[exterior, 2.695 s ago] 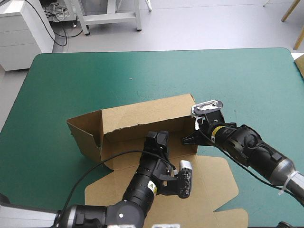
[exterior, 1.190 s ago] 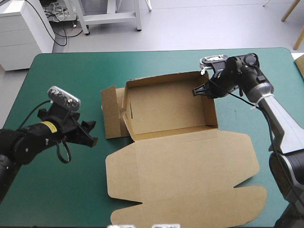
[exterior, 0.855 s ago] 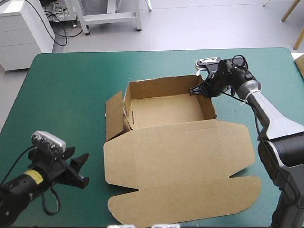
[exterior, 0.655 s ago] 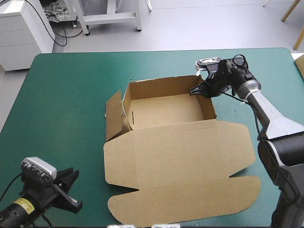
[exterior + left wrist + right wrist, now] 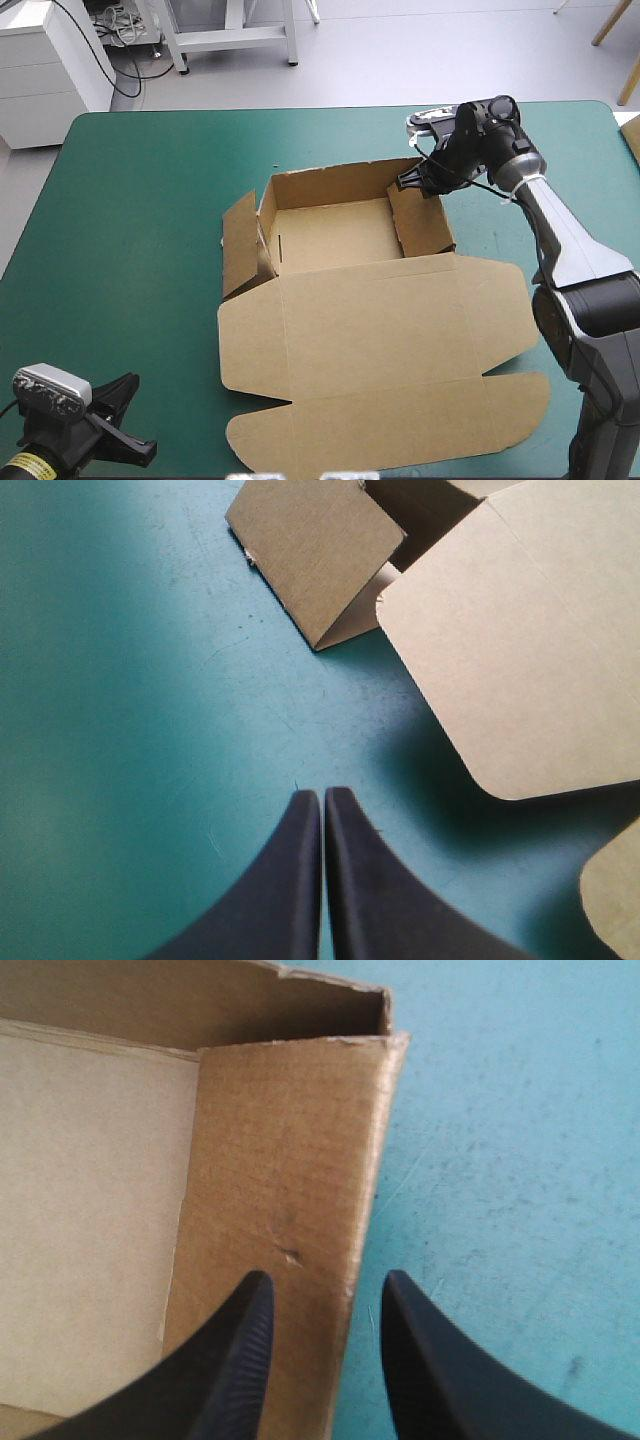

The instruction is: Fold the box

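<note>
Nearest, at the table's near-left corner, the left gripper (image 5: 322,800) hangs over the bare teal-green table cover (image 5: 150,200), its two broad black fin-shaped fingers pressed together into one point and holding nothing. Ahead of it and toward the middle of the table lies the brown corrugated-board box (image 5: 370,330), a cut sheet, matte and faintly ribbed. Its wide lid panel (image 5: 380,390), with rounded corner tabs, lies flat on the near side.

Beyond the lid stands the open tray (image 5: 335,235), its long axis running left to right across the table. Its left flap (image 5: 238,245) splays outward, not tucked, and it is the part nearest the left arm, though well apart from it.

Farthest, at the tray's far-right corner, the right gripper (image 5: 328,1280) has its fingers spread apart astride the top edge of the right end wall (image 5: 290,1160). One finger is over the wall's inner face, the other over the cover outside. It grips nothing yet. That wall runs near to far and leans slightly inward, its top edge a little ragged.

The coming move likely turns on this straddle: closing here would pinch the thin board, and the right arm is plainly the one in place.
</note>
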{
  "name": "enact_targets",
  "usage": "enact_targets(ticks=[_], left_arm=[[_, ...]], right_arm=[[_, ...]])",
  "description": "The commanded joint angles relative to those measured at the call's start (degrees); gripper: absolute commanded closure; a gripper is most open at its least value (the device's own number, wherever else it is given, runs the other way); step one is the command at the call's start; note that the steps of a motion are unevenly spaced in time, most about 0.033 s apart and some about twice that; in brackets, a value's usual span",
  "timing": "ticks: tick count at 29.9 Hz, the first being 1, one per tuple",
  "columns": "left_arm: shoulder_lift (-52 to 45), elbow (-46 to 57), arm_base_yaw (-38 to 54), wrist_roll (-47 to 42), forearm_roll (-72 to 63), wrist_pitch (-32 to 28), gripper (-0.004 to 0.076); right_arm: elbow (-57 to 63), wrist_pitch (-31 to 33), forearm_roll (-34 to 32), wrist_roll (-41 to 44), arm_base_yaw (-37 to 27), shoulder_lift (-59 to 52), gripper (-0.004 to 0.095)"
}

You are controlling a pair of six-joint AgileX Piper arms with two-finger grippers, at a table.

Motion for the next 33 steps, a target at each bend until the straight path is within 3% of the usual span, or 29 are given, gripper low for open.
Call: enact_targets(ticks=[1, 10, 17, 33], left_arm=[[0.8, -1.4, 0.2, -0.8, -0.4, -3.6, 0.0731], [0.8, -1.4, 0.2, -0.8, -0.4, -3.6, 0.0731], [0.8, -1.4, 0.2, -0.8, -0.4, -3.6, 0.0731], [0.8, -1.4, 0.2, -0.8, -0.7, -3.6, 0.0731]], right_arm=[[-2.3, -0.6, -0.4, -0.4, -0.2, -7.1, 0.0456], [-2.3, -0.6, -0.3, -0.4, -0.2, -16.6, 0.0430], [1.0, -0.6, 0.0, -0.4, -0.2, -17.8, 0.0430], [7.5, -0.7, 1.8, -1.1, -0.2, -3.1, 0.0443]])
